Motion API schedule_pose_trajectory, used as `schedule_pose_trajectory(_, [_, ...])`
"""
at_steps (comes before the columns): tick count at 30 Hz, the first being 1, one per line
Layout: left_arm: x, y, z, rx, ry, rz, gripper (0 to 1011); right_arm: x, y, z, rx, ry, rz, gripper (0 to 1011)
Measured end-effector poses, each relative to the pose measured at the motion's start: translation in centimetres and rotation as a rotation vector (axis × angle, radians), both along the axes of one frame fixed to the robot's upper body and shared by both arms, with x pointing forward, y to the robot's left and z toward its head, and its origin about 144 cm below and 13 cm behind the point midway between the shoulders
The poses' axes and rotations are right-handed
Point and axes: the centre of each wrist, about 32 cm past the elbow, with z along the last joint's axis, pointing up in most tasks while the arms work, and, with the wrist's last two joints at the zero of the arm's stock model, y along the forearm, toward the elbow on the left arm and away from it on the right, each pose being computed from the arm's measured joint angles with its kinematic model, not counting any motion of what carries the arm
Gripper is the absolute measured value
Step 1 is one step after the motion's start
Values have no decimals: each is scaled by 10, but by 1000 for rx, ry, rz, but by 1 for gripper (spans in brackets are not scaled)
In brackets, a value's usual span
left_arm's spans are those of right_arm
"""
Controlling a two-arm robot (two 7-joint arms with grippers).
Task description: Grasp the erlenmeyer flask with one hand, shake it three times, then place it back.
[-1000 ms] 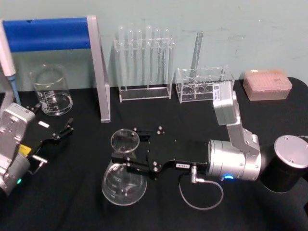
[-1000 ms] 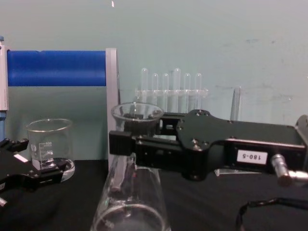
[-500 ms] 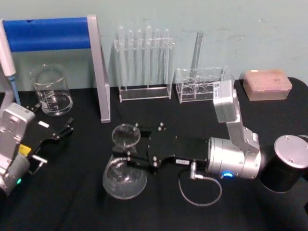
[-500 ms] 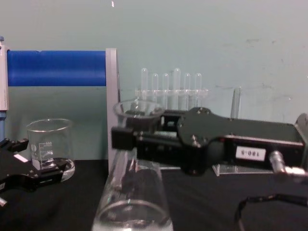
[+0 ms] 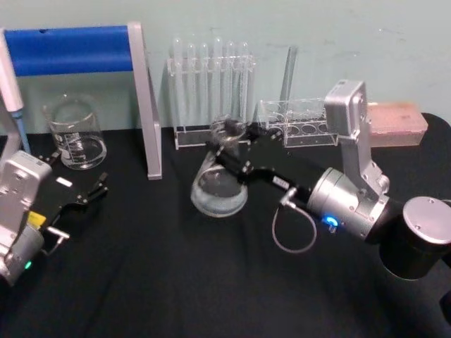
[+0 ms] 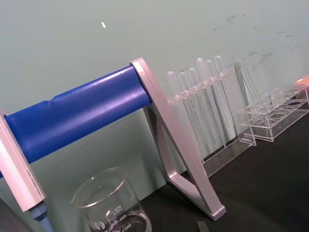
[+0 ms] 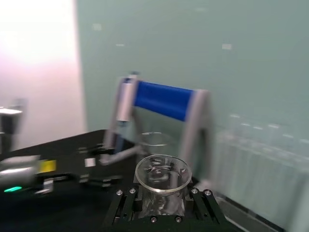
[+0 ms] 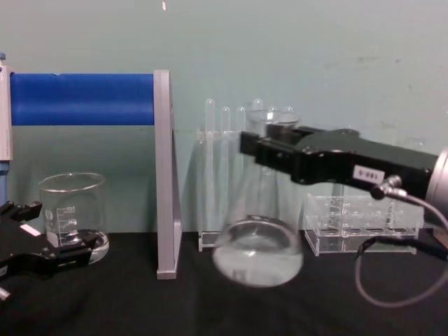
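Note:
My right gripper is shut on the neck of the erlenmeyer flask, a clear conical glass vessel. The flask hangs tilted, off the black table, just in front of the test tube rack. From the chest, the flask's wide base hangs below the black jaws of the right gripper, which carries a white number label. In the right wrist view the flask's flared rim sits between the two jaws. My left gripper rests open at the table's left side, near the beaker, holding nothing.
A glass beaker stands at the back left beside a blue-barred stand. A test tube rack, a low clear rack and a pink tip box line the back. The black cylinder with a silver cap at the right is a joint of my right arm.
My right gripper has carried the flask up, away from me and to the right, from the table's middle toward the test tube rack, and the flask is tilted. The left arm has stayed still.

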Motion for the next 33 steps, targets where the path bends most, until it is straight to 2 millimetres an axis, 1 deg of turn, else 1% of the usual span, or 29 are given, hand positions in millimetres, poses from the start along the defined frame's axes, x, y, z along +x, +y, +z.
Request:
schedule_pose_trajectory(1, [0,0,0,0,0,0,1001,0,0,0,4,3,-49,449])
schedule_pose_trajectory(2, [0,0,0,0,0,0,1001,0,0,0,4,3,-49,449])
schedule_pose_trajectory(8, [0,0,0,0,0,0,1000,1,2,-3,22,31,-257,449])
schedule_pose_trajectory(11, [0,0,0,0,0,0,1001,1,3,-3,29,39,-334,449])
schedule_pose_trajectory(17, [0,0,0,0,0,0,1001,1,3,-4,43,46,-419,449])
schedule_pose_trajectory(26, [0,0,0,0,0,0,1001,1,3,-4,44,54,-422,449])
schedule_pose_trajectory(33, [0,0,0,0,0,0,1001,1,0,-4,27,57,-310,449])
